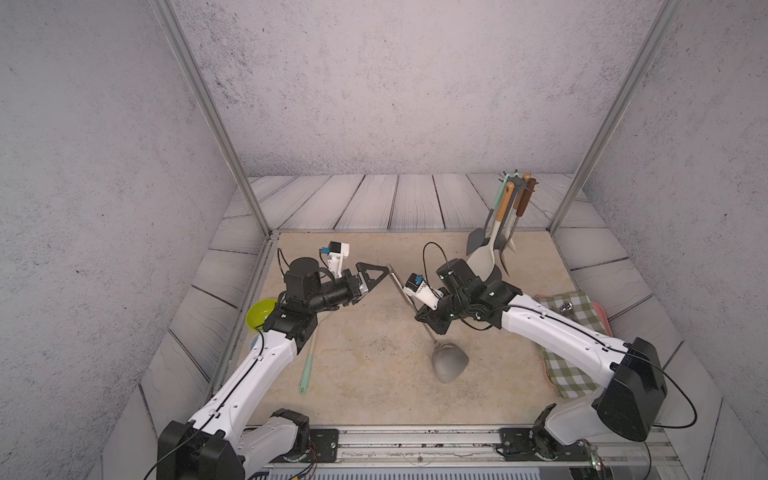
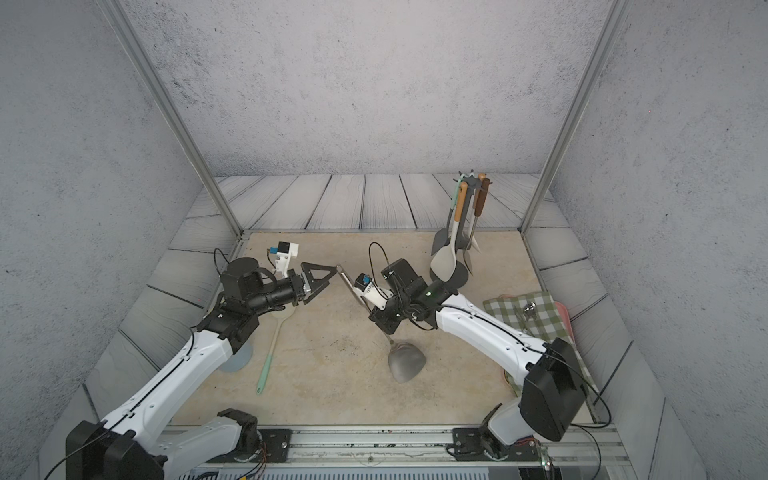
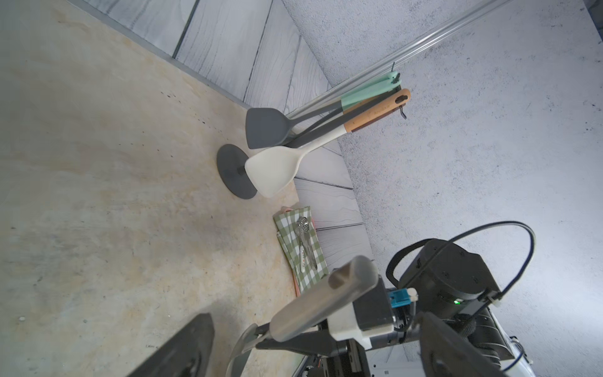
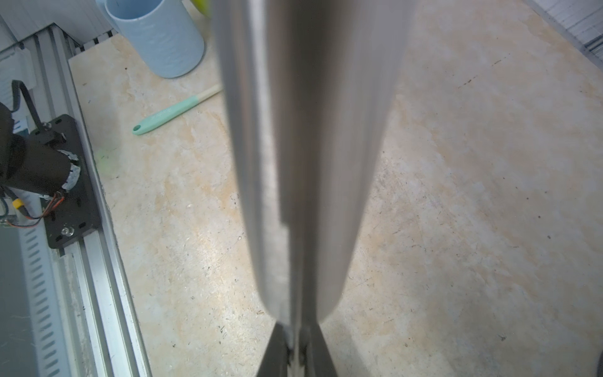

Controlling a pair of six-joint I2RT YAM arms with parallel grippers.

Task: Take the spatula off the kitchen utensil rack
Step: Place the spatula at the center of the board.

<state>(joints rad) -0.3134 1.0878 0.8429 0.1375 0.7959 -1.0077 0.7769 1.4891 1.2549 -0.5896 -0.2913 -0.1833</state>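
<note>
The spatula [image 1: 449, 365], with a steel handle and a grey blade, slants across the middle of the table, off the kitchen utensil rack [image 1: 514, 185]. My right gripper [image 1: 430, 326] is shut on its shaft just above the blade. The right wrist view is filled by the handle [image 4: 310, 163] running out from the shut fingertips [image 4: 284, 349]. My left gripper [image 1: 380, 274] is open at the handle's upper end. In the left wrist view the handle end [image 3: 326, 300] lies between the spread fingers [image 3: 182, 352] without touching them. The rack [image 2: 471, 183] stands at the back right with several utensils hanging.
A mint-handled utensil [image 1: 309, 361] lies on the table by my left arm. A green bowl [image 1: 259, 313] and a blue cup [image 4: 156, 36] sit at the left edge. A checked cloth [image 1: 569, 345] with a metal tool on it lies under my right arm.
</note>
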